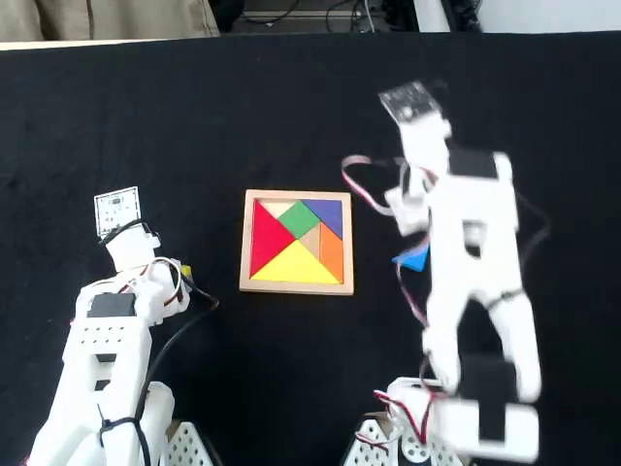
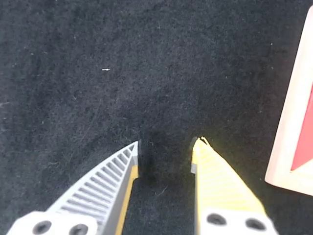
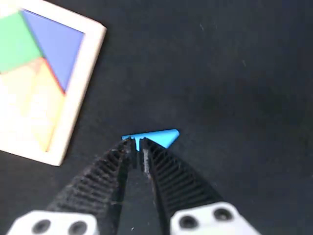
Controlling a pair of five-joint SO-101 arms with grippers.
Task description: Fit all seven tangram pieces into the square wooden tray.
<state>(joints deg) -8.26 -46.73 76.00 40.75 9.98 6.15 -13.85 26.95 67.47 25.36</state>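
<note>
1. The blue triangle [image 1: 415, 258] is the one piece outside the tray [image 1: 296, 287]. It lies at 3 o'clock of the tray, near it but apart. It rests on the black worktop [image 1: 243, 116].
2. The other pieces fill the tray, apart from a wood-coloured gap [image 1: 310, 239] just off centre toward 3 o'clock. I judge this to be the free slot.
3. My right tool [image 3: 138, 143] is clenched almost shut at the triangle's edge, with a sliver of blue between its tips. I judge it is not pinching the piece.
4. My left tool [image 2: 166, 144] is released and sits over bare worktop at 9 o'clock of the tray.
5. The step in hand is the last piece. Next, I pick it up, carry it toward 9 o'clock, turn it to match the gap, and lower it flat without nudging its neighbours.
</note>
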